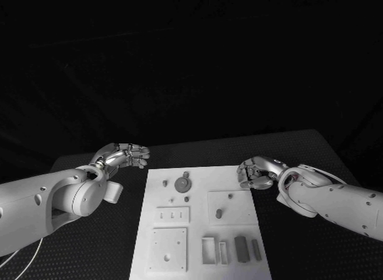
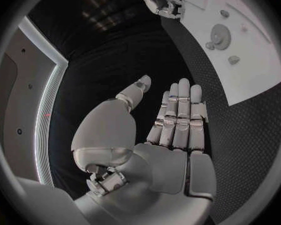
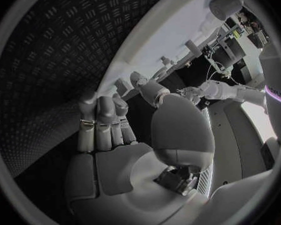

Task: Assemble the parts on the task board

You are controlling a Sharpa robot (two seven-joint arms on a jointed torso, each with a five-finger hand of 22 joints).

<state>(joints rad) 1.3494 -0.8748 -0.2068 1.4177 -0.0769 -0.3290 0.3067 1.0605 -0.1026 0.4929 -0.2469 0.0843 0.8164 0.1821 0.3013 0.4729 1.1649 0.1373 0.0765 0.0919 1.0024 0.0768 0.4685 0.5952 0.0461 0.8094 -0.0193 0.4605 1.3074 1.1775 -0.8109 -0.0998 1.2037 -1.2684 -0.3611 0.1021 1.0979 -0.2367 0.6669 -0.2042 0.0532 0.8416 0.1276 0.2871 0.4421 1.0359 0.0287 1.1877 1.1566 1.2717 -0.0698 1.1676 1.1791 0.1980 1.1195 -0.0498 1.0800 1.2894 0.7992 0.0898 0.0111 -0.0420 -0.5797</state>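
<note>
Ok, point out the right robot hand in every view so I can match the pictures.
Head view: the right robot hand sits at the right edge of the task board, near its far corner.
Left wrist view: small and distant, at the board's edge.
Right wrist view: large in the circle's middle, fingers towards the board.
Shared landmark: the white task board.

The black table (image 1: 301, 149) has a textured, studded-looking surface. On it, in the middle, lies the white task board (image 1: 153, 181), a long flat plate running from the table's middle towards the near edge, flat on the dark top.
</note>
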